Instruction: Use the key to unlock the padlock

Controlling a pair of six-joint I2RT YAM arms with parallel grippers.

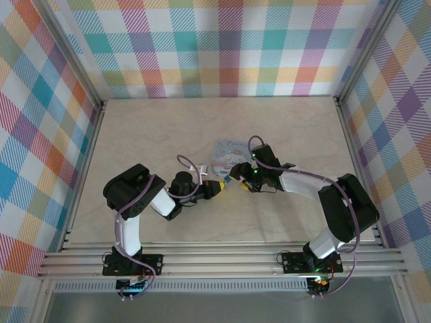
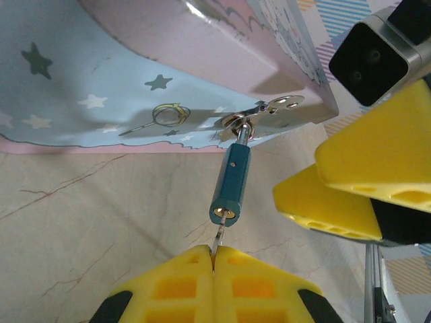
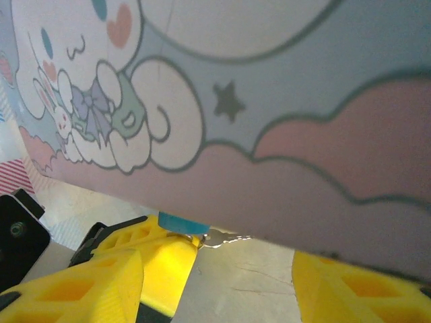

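Padlock (image 2: 231, 176), a small teal barrel, hangs by its shackle from the metal hasp (image 2: 269, 111) at the edge of the pale blue star-printed tin (image 2: 81, 74), with its keyhole end pointing at the left gripper (image 2: 213, 256). We see that gripper's yellow fingers pressed together on the thin key (image 2: 217, 237), whose tip sits at the keyhole. We find the right gripper (image 2: 300, 178) just beside the padlock, fingers spread apart and not touching it, above the marbled table (image 2: 81, 222).
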